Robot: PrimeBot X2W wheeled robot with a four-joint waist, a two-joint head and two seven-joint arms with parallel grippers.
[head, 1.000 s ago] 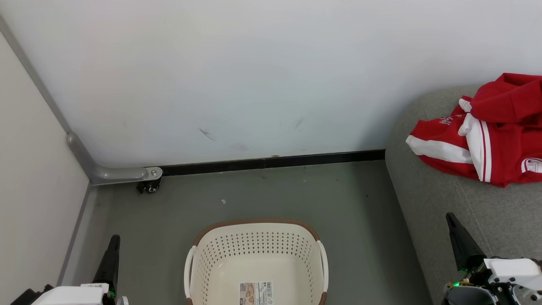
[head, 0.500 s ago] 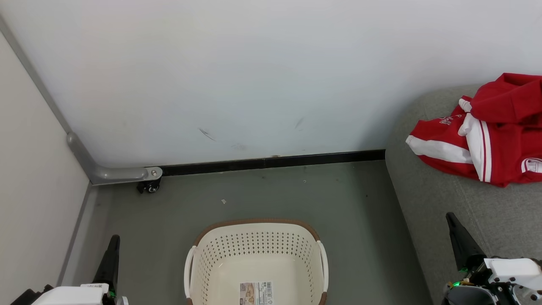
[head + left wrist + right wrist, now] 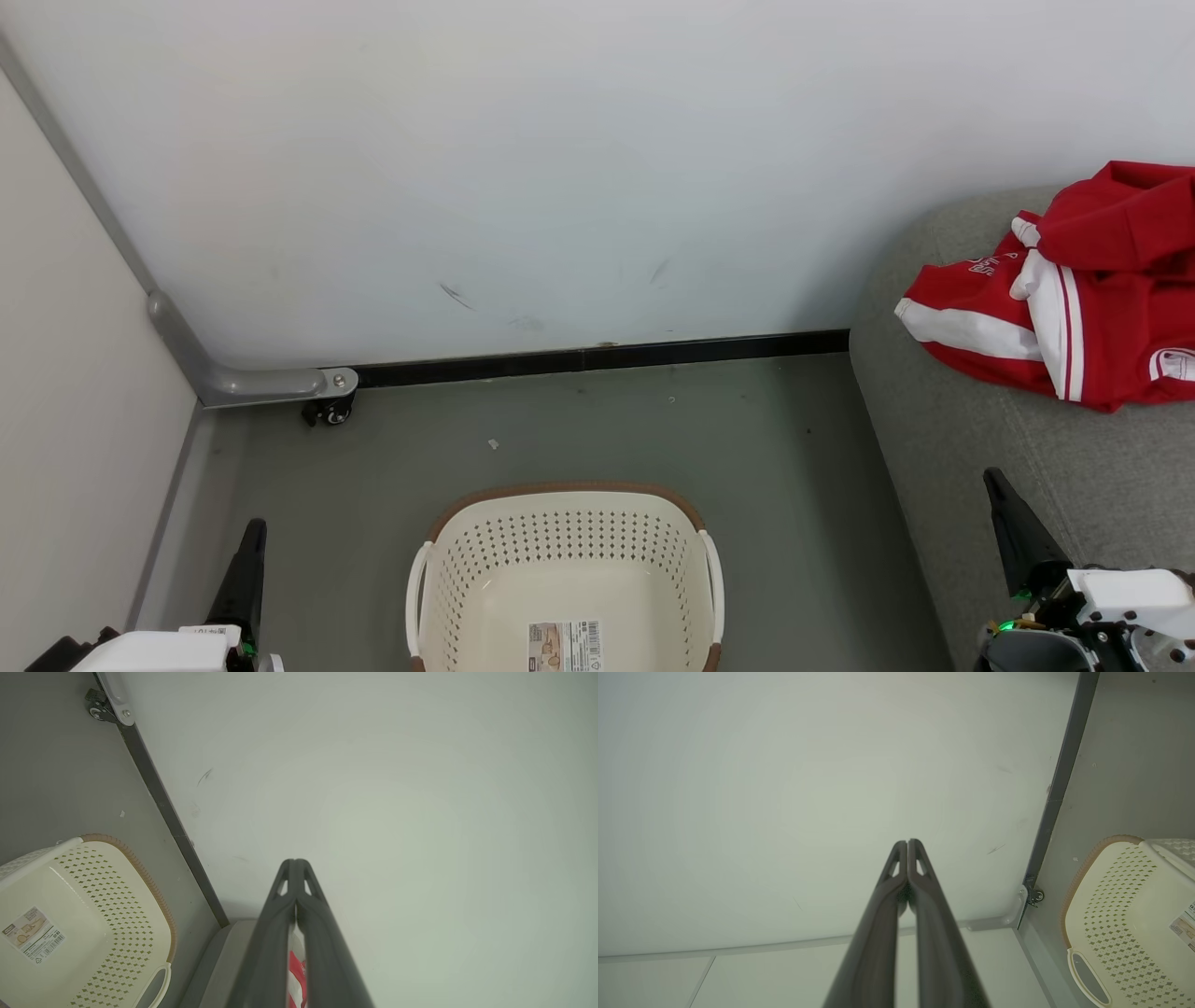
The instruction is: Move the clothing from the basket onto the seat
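The red clothing (image 3: 1092, 289), with white stripes and some lettering, lies crumpled on the grey seat (image 3: 980, 439) at the right. The cream basket (image 3: 565, 551) with its brown rim stands on the floor at bottom centre; inside it I see nothing but a barcode sticker (image 3: 564, 646). My left gripper (image 3: 252, 532) is shut at the lower left, left of the basket. My right gripper (image 3: 991, 481) is shut at the lower right, over the seat's front. In the left wrist view the shut fingers (image 3: 295, 862) point at the wall, with the basket (image 3: 84, 924) to their left and a sliver of clothing (image 3: 295, 975) showing.
A white wall (image 3: 560, 168) with a black baseboard (image 3: 597, 357) runs behind the basket. A grey bracket with a small caster (image 3: 329, 411) sits at the left corner beside a pale panel (image 3: 75, 420). Grey floor (image 3: 766, 467) lies between basket and seat.
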